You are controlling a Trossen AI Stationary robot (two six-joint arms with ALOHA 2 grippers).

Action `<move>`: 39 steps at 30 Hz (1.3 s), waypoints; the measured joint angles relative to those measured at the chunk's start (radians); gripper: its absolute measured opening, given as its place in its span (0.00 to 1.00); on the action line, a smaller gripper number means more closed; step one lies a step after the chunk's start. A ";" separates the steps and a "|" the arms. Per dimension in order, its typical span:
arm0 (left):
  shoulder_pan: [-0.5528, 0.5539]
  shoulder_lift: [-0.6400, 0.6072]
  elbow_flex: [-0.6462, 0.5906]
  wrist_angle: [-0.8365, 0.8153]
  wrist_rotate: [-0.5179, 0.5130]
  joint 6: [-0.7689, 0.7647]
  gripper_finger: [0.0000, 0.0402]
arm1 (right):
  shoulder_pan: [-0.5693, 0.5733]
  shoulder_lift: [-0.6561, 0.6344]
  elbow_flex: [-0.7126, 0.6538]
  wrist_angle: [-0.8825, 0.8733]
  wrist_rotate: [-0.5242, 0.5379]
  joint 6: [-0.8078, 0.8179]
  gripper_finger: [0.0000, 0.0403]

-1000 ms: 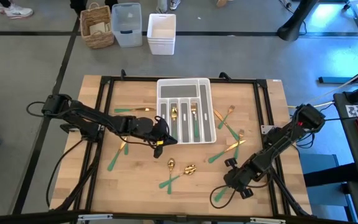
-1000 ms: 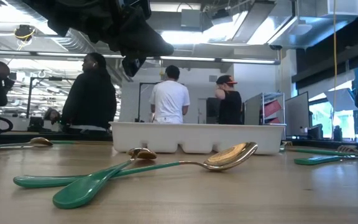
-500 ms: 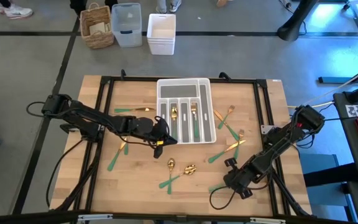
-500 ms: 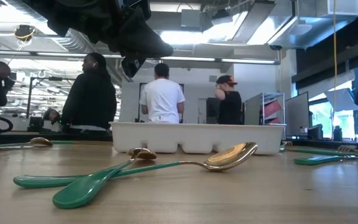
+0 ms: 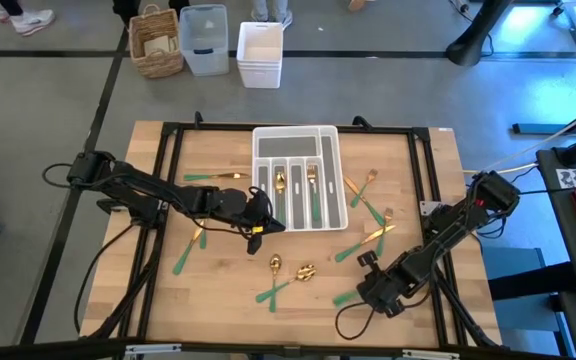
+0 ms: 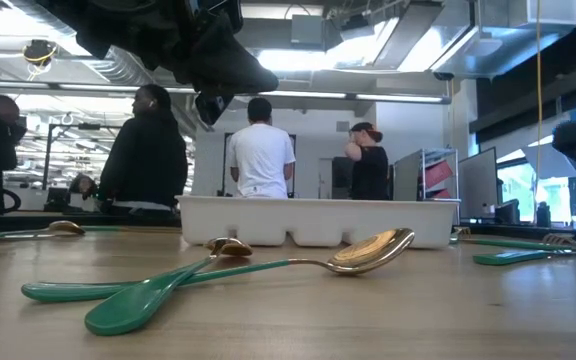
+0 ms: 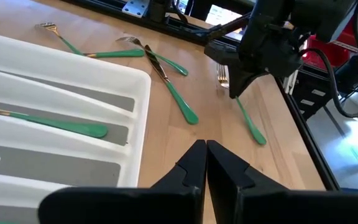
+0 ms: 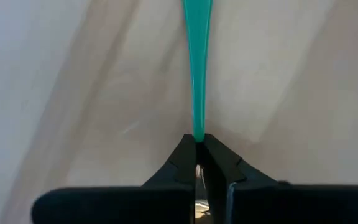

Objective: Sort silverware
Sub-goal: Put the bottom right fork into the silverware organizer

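Green fork handle (image 8: pixel 197 74) now pinched by right tool (image 8: pixel 197 163) | left tool (image 7: pixel 205 163) pressed together, unmoved

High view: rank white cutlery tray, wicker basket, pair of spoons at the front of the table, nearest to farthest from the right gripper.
From the right gripper, shut on a green-handled piece:
1. Pair of spoons, just to its left near the table's front.
2. White cutlery tray, mid-table toward the back.
3. Wicker basket, on the floor past the table's back left.

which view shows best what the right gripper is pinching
The right wrist view: the right gripper is shut on a green handle, seen close up. The high view shows only a green tip by it; the left wrist view shows it far off; the low view misses it.
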 joint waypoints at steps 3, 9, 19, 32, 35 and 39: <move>0.000 0.000 0.000 0.004 0.000 0.000 0.01 | 0.000 0.000 0.035 -0.067 0.023 -0.004 0.03; 0.000 -0.002 0.000 0.006 0.000 0.000 0.01 | -0.009 -0.002 0.122 -0.203 0.065 -0.142 0.06; 0.000 -0.046 0.000 0.001 0.000 0.016 0.01 | -0.184 -0.003 0.294 -0.463 0.215 -0.546 0.04; -0.001 -0.176 0.000 -0.063 0.009 0.045 0.01 | -0.538 -0.004 0.383 -0.497 0.276 -1.164 0.04; -0.002 -0.216 0.000 -0.129 0.010 0.064 0.01 | -0.611 -0.004 0.403 -0.494 0.306 -1.270 0.04; -0.002 -0.265 0.000 -0.213 0.009 0.095 0.00 | -0.696 -0.004 0.425 -0.483 0.336 -1.448 0.04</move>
